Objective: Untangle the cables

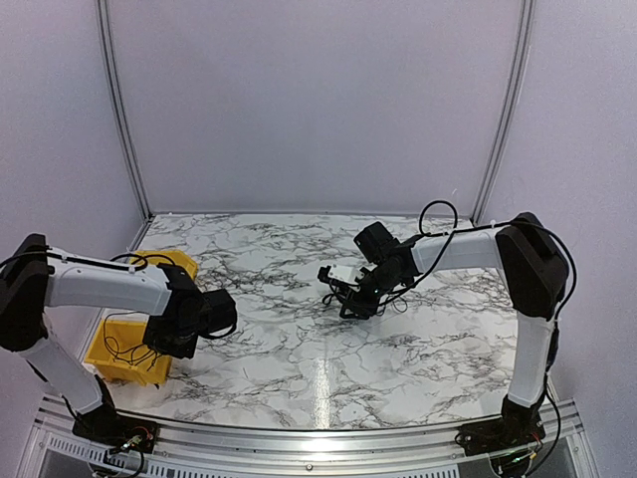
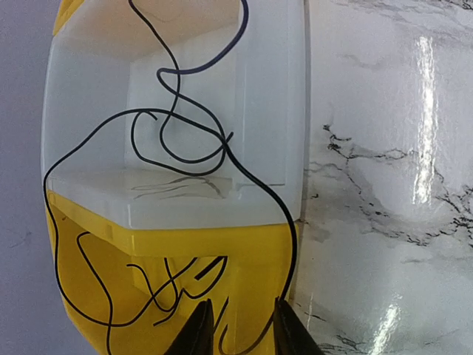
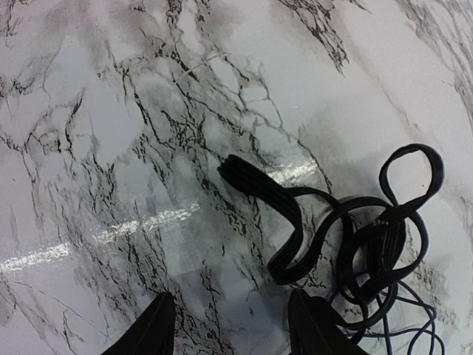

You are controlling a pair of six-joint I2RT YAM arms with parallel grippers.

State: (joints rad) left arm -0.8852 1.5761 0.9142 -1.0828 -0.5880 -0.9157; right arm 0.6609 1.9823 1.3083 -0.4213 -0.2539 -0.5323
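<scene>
**One wire let go at the bin; the bunch is not yet sorted**

Top view: the left fingers (image 1: 169,339) are seen hanging over the yellow bin (image 1: 105,354) at the left edge of the bench (image 1: 299,373), where a thin loose wire (image 1: 117,349) is draped; the right fingers (image 1: 346,291) are poised low over the bunch of cables (image 1: 370,304), right of the bench's middle and well apart from the bin. The step in hand is judged to be the release of a freed wire into the bin.

Left wrist view: the left fingers are shown parted by a modest gap; a strand of the loose wire (image 2: 222,142) runs through that gap and is far thinner than it, so nothing is taken to be gripped. The wire is spread in wide, open curls across the bin's floor and wall, with a few loops crossing. The next move is judged to call for a lift clear without the strand being snagged, then a return to the bunch.

Right wrist view: the right fingers stand wide apart with only bare bench between them; nothing is held. The bunch (image 3: 355,244) lies just beside one finger; whether it is touched cannot be told. It is made up of a flat black band folded into several loops, with thinner wires threaded beneath. A sideways shift over a single loop and a firm closing would be needed; the limp loops may well be dragged along together.
</scene>
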